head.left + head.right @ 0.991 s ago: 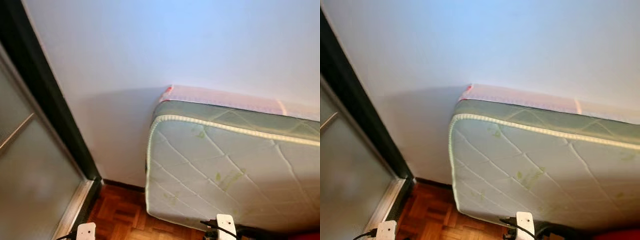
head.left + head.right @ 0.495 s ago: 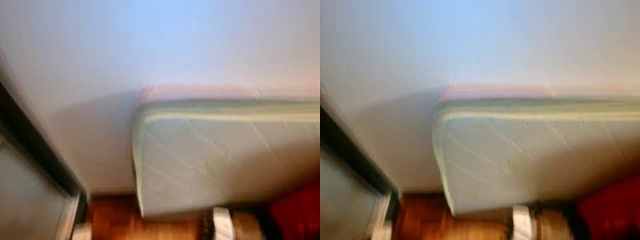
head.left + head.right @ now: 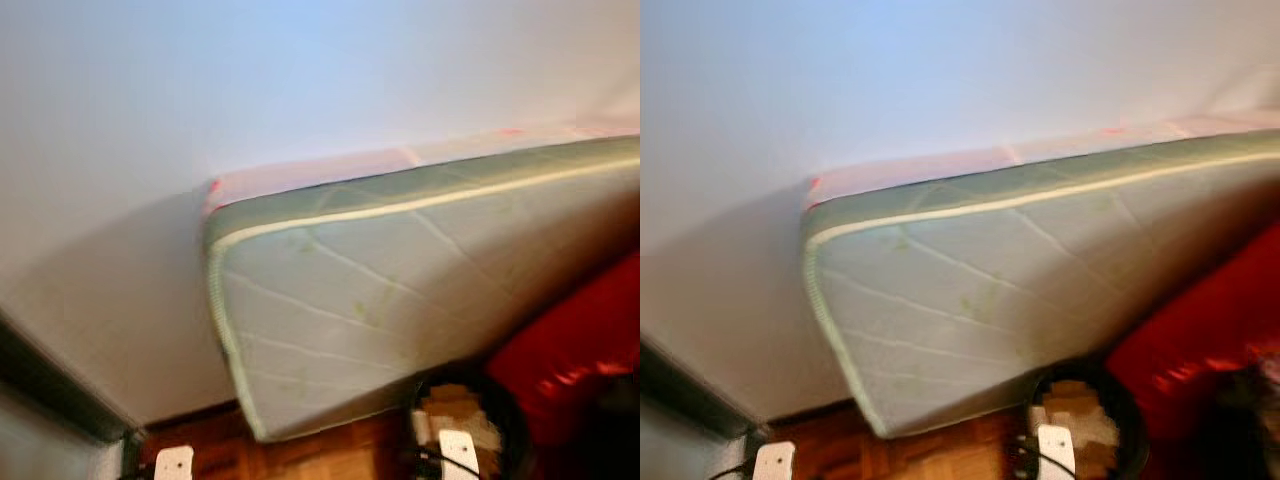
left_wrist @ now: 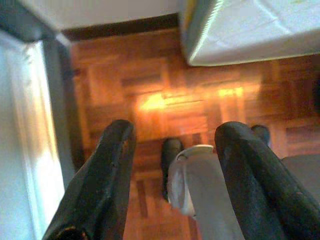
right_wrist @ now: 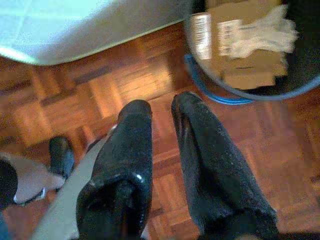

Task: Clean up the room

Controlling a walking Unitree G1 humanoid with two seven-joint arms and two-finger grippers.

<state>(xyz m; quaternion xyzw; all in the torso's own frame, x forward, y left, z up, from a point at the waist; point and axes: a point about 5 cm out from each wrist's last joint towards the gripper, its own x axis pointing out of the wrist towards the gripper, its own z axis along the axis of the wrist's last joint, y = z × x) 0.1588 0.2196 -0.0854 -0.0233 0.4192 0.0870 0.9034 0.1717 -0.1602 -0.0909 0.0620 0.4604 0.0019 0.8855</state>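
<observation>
Beyond the left gripper (image 4: pixel 175 145), fingers wide apart, bare parquet floor (image 4: pixel 165 100) reaches the mattress (image 4: pixel 240 30) edge. Right gripper (image 5: pixel 162 112), fingers slightly apart, hangs just beside the bin (image 5: pixel 250 97) rim.

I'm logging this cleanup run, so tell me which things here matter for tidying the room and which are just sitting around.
Likely for the job:
- round black bin on the floor holding cardboard and crumpled paper
- left gripper, open, empty
- right gripper, empty

Just there:
- mattress propped against the wall
- red bag-like thing
- parquet floor

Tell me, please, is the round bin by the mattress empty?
No, the bin holds cardboard and crumpled paper.
</observation>
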